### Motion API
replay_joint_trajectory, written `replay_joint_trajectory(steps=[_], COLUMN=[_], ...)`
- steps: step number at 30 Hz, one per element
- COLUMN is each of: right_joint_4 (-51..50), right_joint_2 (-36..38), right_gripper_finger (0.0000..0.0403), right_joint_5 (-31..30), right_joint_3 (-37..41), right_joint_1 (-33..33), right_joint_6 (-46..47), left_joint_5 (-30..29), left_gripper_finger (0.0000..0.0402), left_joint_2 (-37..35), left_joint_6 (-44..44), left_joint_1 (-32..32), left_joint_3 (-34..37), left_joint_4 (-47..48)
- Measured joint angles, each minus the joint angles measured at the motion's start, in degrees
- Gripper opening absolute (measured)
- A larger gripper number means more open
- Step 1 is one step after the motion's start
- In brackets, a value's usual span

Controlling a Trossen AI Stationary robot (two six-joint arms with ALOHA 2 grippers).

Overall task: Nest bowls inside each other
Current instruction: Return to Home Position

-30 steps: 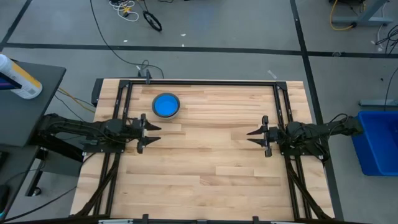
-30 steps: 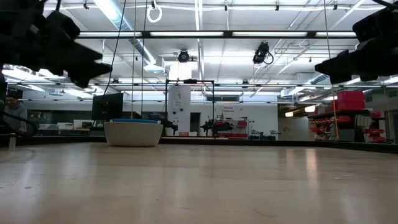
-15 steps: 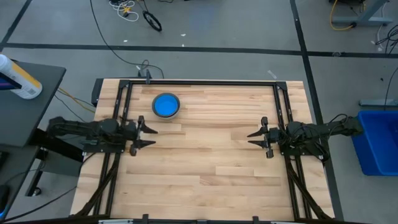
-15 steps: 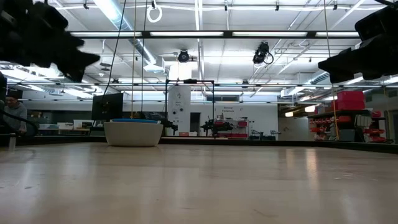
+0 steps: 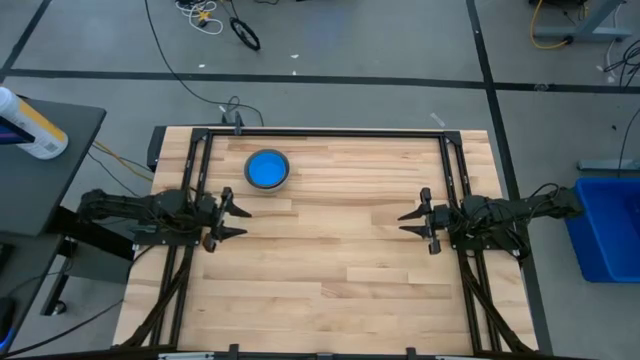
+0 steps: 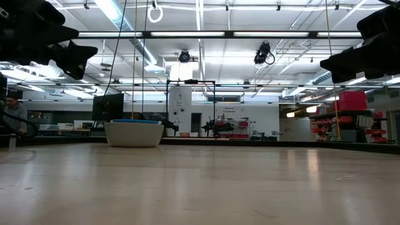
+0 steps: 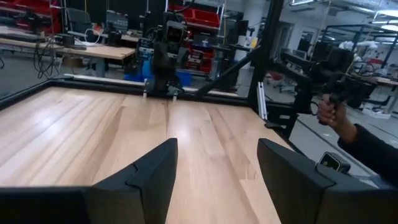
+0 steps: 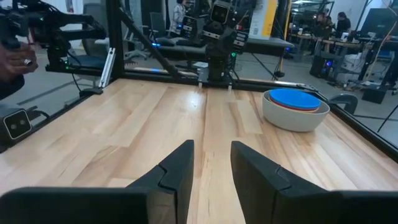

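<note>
The bowls stand as one nested stack (image 5: pixel 267 169) at the table's far left, resting by the base of the grey outer bowl (image 8: pixel 292 119); a red rim and a blue bowl on top (image 8: pixel 293 98) show inside it. The low view shows the stack (image 6: pixel 134 133) too. My left gripper (image 5: pixel 240 222) hovers open near the table's left edge, nearer than the stack. My right gripper (image 5: pixel 403 223) hovers open near the right edge. Both point level across the table, with nothing between the fingers in the left wrist view (image 7: pixel 217 168) or the right wrist view (image 8: pixel 212 162).
A black frame (image 5: pixel 320 132) runs around the tabletop. A blue bin (image 5: pixel 605 225) stands off the table's right side, and a bottle (image 5: pixel 30 125) stands on a side table at the left. A person's hand (image 7: pixel 339 115) shows beyond the table.
My left gripper has drawn back toward the table's left edge and tipped up to level, staying open. The stack of bowls has stayed where it was.
</note>
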State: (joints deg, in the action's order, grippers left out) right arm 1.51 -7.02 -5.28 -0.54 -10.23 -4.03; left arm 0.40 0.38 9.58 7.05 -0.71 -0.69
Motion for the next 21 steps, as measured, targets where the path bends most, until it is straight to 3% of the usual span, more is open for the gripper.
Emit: replay_joint_trajectory(steps=[21], right_joint_4=[0.0], right_joint_2=[0.0], right_gripper_finger=[0.0121], right_joint_5=[-0.1], right_joint_3=[0.0], right_joint_1=[-4.9], right_joint_6=[0.6], left_joint_5=[-1.2], left_gripper_finger=[0.0231], left_joint_2=[3.9], left_joint_6=[-1.7], left_joint_1=[0.0], left_joint_3=[0.2], left_joint_4=[-0.2])
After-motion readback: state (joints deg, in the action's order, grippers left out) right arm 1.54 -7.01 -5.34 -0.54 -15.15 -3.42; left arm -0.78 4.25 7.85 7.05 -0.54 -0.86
